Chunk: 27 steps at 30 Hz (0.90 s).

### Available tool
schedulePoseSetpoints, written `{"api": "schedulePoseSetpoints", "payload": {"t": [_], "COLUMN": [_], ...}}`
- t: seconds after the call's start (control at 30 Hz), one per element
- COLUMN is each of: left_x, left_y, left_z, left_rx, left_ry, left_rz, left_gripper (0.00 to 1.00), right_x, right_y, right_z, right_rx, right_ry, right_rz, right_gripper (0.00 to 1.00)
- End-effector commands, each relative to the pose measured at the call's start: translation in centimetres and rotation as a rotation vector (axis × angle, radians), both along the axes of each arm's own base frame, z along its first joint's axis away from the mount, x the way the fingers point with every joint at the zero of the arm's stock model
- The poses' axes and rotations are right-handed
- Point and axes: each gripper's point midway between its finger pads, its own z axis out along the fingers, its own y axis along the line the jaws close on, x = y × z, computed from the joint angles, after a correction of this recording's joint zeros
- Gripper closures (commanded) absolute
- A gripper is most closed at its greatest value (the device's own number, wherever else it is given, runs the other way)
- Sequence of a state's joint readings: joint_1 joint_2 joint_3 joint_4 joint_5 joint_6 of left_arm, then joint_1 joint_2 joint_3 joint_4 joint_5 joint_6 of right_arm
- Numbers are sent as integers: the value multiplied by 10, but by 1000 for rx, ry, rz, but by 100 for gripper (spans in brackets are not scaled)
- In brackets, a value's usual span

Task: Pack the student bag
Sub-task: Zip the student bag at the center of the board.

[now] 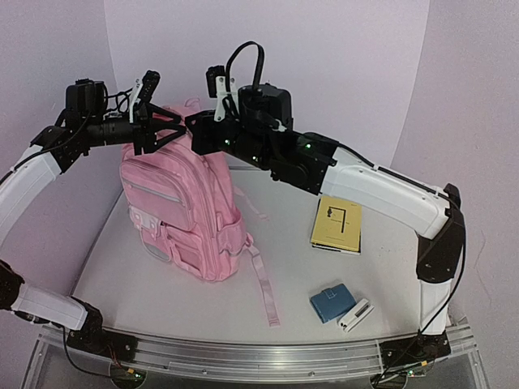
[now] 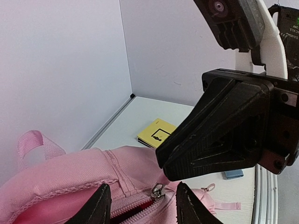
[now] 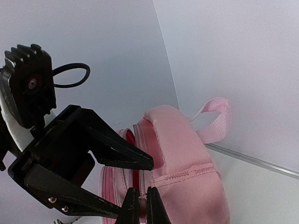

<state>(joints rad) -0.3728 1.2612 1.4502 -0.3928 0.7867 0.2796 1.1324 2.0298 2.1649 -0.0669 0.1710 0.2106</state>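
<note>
The student bag (image 1: pixel 182 211), a light-pink backpack, stands upright at the table's left middle, its main zip partly undone at the top and showing a red lining (image 2: pixel 140 211). My left gripper (image 1: pixel 166 134) hangs over the bag's top, open, with its fingertips on either side of the zip and its metal slider (image 2: pixel 157 190). My right gripper (image 1: pixel 195 130) reaches in from the right and is shut on a pink zipper pull (image 3: pixel 140 205) at the top of the bag. The pink top handle (image 3: pixel 215 116) sticks up behind.
A yellow booklet (image 1: pixel 336 223) lies right of the bag. A blue case (image 1: pixel 331 304) and a small white item (image 1: pixel 354 314) lie near the front right. A bag strap (image 1: pixel 263 284) trails forward on the table. White walls close off the back and sides.
</note>
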Motion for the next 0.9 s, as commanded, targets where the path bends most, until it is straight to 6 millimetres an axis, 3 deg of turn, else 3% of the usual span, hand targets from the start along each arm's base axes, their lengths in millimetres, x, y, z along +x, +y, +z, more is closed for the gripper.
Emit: {"api": "schedulePoseSetpoints", "payload": {"t": [0.0,0.37,0.53,0.67,0.8,0.87], "left_x": [5,2,1,3,8,15], "left_y": [-6,-23,-30,-27,-17,-11], "left_z": [6,7,4,6,9,9], "left_rx": [-9,-9,-9,-27,-70,-77], "left_ry": [-45,-60,-53,-69,-107,-89], "left_rz": [-5,-47,-61,-28,61,118], "left_gripper": [54,61,77,99,100,100], "right_x": [-18,-12,-10,-9,-12,-13], "right_y": [-35,-33,-31,-32,-39,-44], "right_z": [89,83,79,73,69,62], "right_rx": [214,201,187,161,133,107], "right_ry": [-98,-88,-83,-82,-83,-82], "right_rz": [11,-15,-21,-30,-32,-42], "right_gripper": [100,100,100,100,89,76]}}
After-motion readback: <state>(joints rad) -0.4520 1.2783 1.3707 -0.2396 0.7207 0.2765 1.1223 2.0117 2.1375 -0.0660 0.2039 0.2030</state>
